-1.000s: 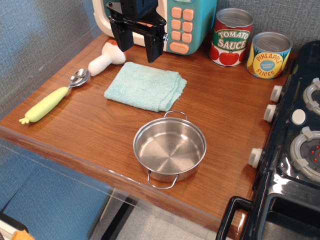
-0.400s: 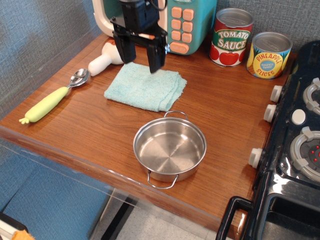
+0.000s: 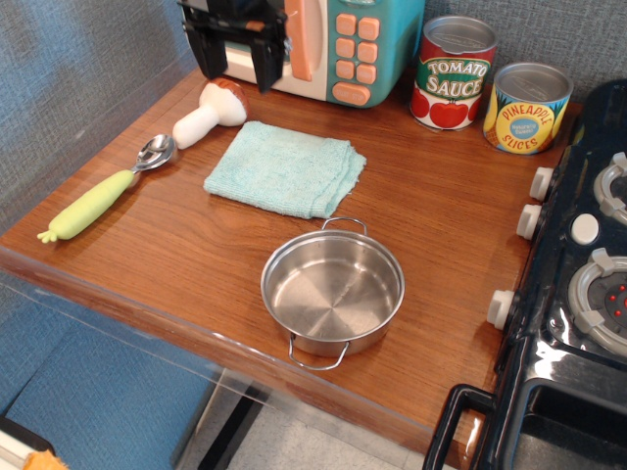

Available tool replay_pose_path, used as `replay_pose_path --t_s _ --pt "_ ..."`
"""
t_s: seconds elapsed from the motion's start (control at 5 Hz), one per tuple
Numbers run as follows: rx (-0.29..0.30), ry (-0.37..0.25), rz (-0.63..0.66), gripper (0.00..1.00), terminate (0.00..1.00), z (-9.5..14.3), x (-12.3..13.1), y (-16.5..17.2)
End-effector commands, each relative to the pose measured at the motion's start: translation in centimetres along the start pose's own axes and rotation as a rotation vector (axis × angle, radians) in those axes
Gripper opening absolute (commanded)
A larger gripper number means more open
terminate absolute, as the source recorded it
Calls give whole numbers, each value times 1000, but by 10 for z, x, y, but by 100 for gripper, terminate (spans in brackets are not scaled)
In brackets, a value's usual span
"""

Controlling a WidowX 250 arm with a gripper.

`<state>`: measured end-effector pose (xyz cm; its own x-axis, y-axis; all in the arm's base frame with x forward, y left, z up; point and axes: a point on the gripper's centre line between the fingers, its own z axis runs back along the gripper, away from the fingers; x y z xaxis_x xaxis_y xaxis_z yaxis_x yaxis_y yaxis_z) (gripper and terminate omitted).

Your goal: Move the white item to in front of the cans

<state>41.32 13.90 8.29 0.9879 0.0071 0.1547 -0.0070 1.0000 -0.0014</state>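
The white toy mushroom point(image 3: 208, 116) lies on its side at the back left of the wooden counter, its reddish-brown cap toward the microwave. The two cans stand at the back right: the Tomato Sauce can point(image 3: 454, 72) and the Pineapple Slices can point(image 3: 528, 107). My gripper point(image 3: 236, 54) is open and empty. It hangs in front of the microwave door, just above and behind the mushroom's cap. Its fingers point down and touch nothing.
A light blue folded cloth point(image 3: 286, 166) lies mid-counter. A steel pot point(image 3: 333, 292) sits near the front edge. A green-handled spoon point(image 3: 105, 195) lies at the left. A white-and-teal toy microwave point(image 3: 343, 44) stands at the back. A black toy stove point(image 3: 578, 284) fills the right.
My gripper has moved left and back, from over the cloth's far edge to above the mushroom's cap. The mushroom and all other objects have not moved.
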Motion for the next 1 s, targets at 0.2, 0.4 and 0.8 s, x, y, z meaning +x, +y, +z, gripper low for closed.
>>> replay_pose_path --t_s 0.2,0.4,0.8 --pt "70 2 66 100 0 -3 20 40" --pt "53 49 67 100 0 -20 17 36" --pt "28 69 97 0 0 -36 16 36"
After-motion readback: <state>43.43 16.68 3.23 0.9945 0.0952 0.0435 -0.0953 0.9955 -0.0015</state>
